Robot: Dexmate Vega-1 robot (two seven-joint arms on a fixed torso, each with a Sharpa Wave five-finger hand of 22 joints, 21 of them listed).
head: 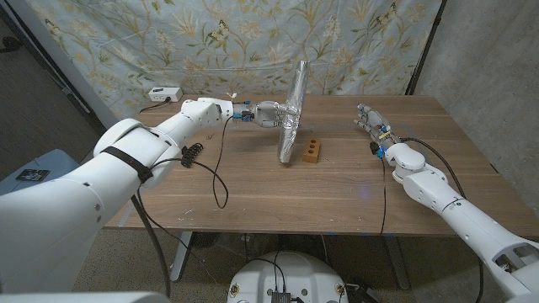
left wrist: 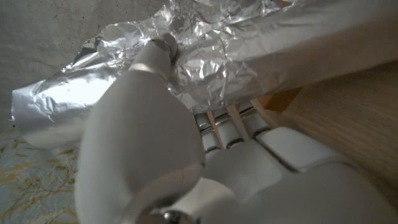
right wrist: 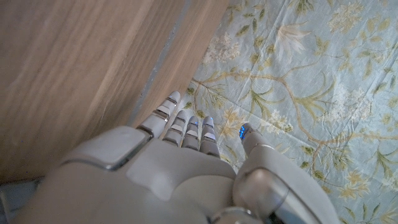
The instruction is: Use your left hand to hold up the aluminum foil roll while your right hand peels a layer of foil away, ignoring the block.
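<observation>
One wooden table (head: 337, 181) stands before a flowered cloth backdrop (head: 168, 42), with a grey wall (head: 488, 50) at the robot's right and a white power strip (head: 165, 93) on the table's far left corner. One foil roll (head: 290, 114) is held tilted near the table's middle, its lower end above the wood just beside one small brown block (head: 313, 151). Of two hands, the left hand (head: 269, 113) grips the roll's crinkled middle, while the right hand (head: 369, 119) is well apart to the right, holding nothing, fingers loosely extended.
</observation>
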